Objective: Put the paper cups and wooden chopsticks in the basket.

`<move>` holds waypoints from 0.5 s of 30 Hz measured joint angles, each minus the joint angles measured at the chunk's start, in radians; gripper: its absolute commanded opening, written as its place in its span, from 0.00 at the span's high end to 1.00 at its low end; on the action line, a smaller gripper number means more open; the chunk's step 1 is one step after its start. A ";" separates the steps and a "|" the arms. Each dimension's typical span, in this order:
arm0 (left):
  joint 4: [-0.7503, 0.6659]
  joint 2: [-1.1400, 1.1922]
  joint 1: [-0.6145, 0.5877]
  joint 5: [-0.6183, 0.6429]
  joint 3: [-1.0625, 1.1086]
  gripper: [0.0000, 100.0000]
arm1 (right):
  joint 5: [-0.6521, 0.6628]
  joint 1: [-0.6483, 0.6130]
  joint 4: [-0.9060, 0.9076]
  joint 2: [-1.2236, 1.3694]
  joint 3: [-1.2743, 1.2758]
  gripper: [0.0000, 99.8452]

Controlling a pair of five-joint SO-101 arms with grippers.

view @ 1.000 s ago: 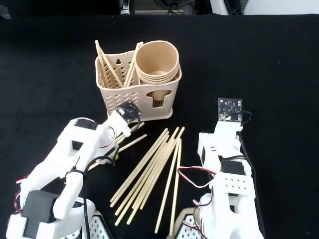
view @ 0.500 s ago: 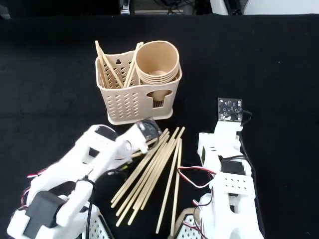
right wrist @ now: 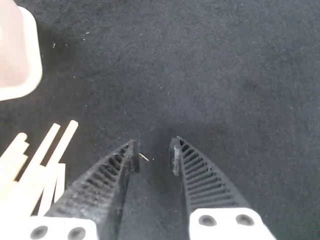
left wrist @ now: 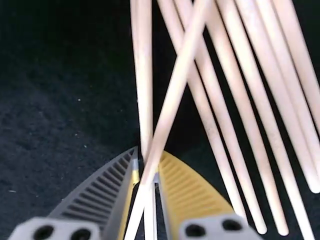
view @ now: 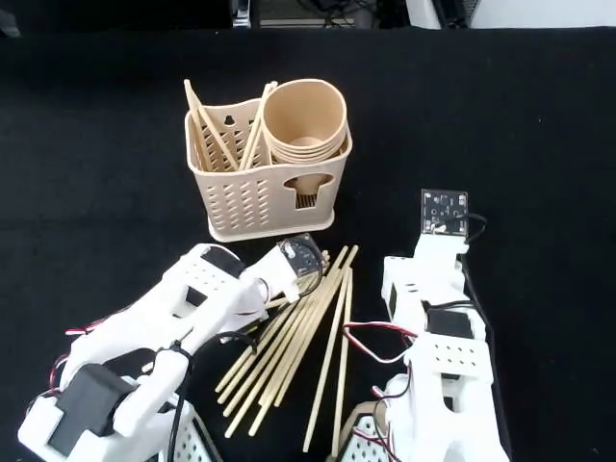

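Holds two crossed pale wooden chopsticks (left wrist: 170,105) clamped in the left gripper (left wrist: 148,160), among the loose pile of chopsticks (view: 289,337) on the black cloth table (view: 539,115), just in front of the beige perforated plastic basket (view: 260,197). Inside the basket: stacked tan paper cups (view: 303,120) in one compartment, leaning chopsticks (view: 207,125) in the other. Hangs the right gripper (right wrist: 153,147) over bare cloth, fingers slightly apart, gripping nothing.

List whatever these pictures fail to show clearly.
- High view: how many paper cups are stacked; the basket wall hides all but their rims.
- High view: full count of loose chopsticks; the left arm covers part of the pile.
- Right wrist view: the basket, cut off by the frame edge.
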 measured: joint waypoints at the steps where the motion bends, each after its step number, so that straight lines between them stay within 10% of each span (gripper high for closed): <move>1: 0.000 -0.015 0.002 0.000 0.000 0.97 | 0.000 0.000 0.000 0.000 0.000 0.88; 15: 0.209 -0.505 -0.097 0.000 0.003 0.97 | 0.000 0.000 0.000 0.000 0.000 0.88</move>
